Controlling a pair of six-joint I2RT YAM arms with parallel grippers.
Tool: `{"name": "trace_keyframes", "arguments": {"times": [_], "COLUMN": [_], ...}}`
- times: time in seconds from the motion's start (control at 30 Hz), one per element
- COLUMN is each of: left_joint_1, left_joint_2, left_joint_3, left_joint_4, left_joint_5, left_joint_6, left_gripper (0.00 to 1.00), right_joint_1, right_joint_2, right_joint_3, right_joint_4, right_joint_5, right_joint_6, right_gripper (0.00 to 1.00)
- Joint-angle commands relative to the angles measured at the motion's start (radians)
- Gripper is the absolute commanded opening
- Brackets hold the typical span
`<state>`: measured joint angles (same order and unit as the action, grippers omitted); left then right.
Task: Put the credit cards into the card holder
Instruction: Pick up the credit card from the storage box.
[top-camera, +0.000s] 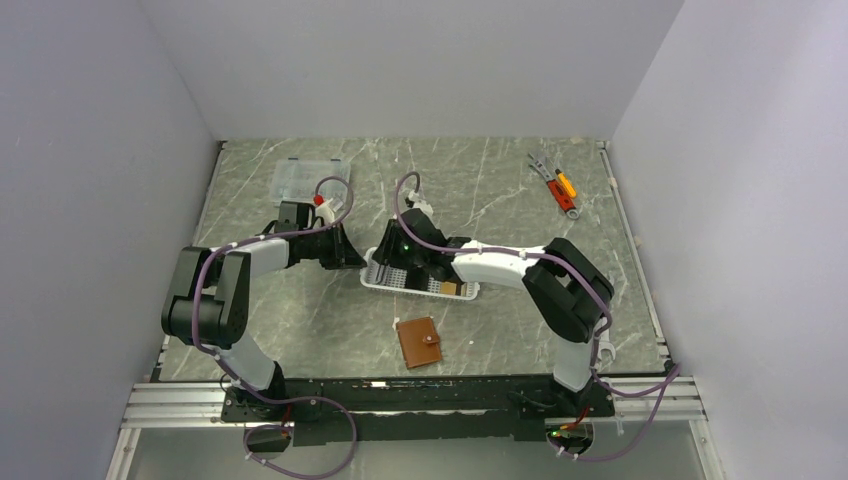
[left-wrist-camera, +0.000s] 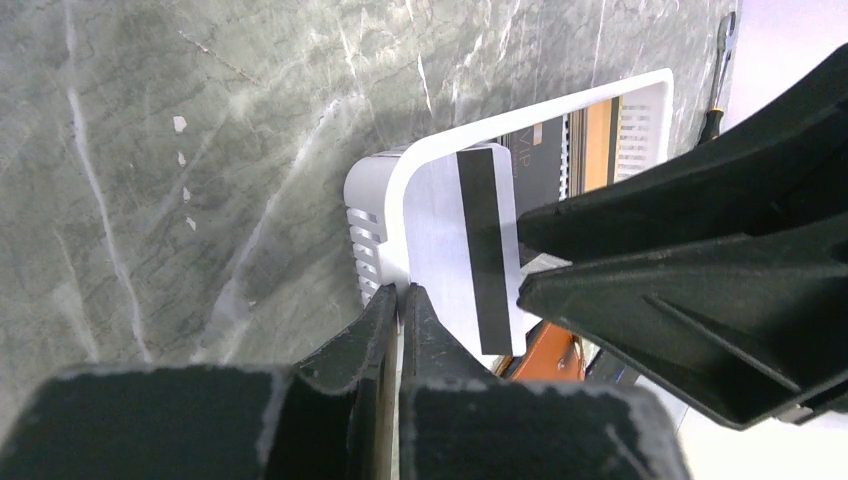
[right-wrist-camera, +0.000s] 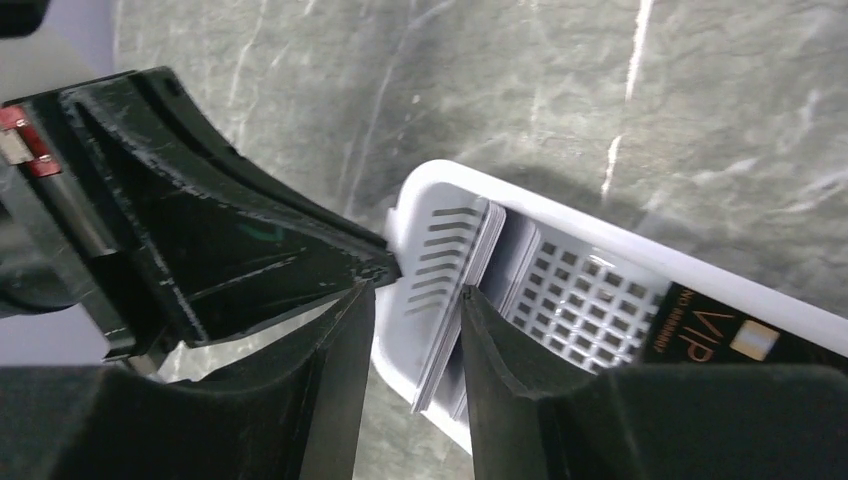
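The left claw (left-wrist-camera: 400, 292), shut, steadies the white basket (left-wrist-camera: 365, 200) so the half-open right claw (right-wrist-camera: 417, 293) can pinch the upright striped card (left-wrist-camera: 440, 250)

Gold letters "VIP" stand on a black card (right-wrist-camera: 705, 340) lying in the white basket (right-wrist-camera: 600, 215); a line of finer gold print runs beside them, too small to read; the left wrist view shows the same word on that card, cramped against a grey-white card (left-wrist-camera: 435, 240).
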<state>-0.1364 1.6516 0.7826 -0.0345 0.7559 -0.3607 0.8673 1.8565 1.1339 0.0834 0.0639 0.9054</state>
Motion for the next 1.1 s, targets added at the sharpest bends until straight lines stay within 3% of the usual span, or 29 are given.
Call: {"name": "trace_keyframes", "arguments": {"times": [0.0, 0.27, 0.77, 1.07], "left_joint_1": [-0.002, 0.009, 0.017, 0.017], "left_joint_2": [-0.018, -0.026, -0.047, -0.054], "left_joint_3": [-0.013, -0.011, -0.01, -0.009], "left_joint_4": [-0.053, -0.053, -0.046, -0.042], "left_joint_5": [0.013, 0.02, 0.03, 0.039], "left_joint_6": [0.027, 0.031, 0.03, 0.027], "left_gripper": [0.02, 0.02, 0.02, 0.02], "right_joint_1": [0.012, 0.004, -0.002, -0.002], "right_joint_2": [-0.021, 0.046, 0.065, 0.071], "right_joint_3": [0.0, 0.008, 0.109, 0.114], "right_joint_4": [0.098, 0.078, -0.212, -0.204], "right_joint_5": [-0.057, -0.11, -0.009, -0.021], "right_joint_6": [0.021, 0.051, 0.023, 0.025], "right_gripper": [0.38, 0.36, 0.34, 0.33]}}
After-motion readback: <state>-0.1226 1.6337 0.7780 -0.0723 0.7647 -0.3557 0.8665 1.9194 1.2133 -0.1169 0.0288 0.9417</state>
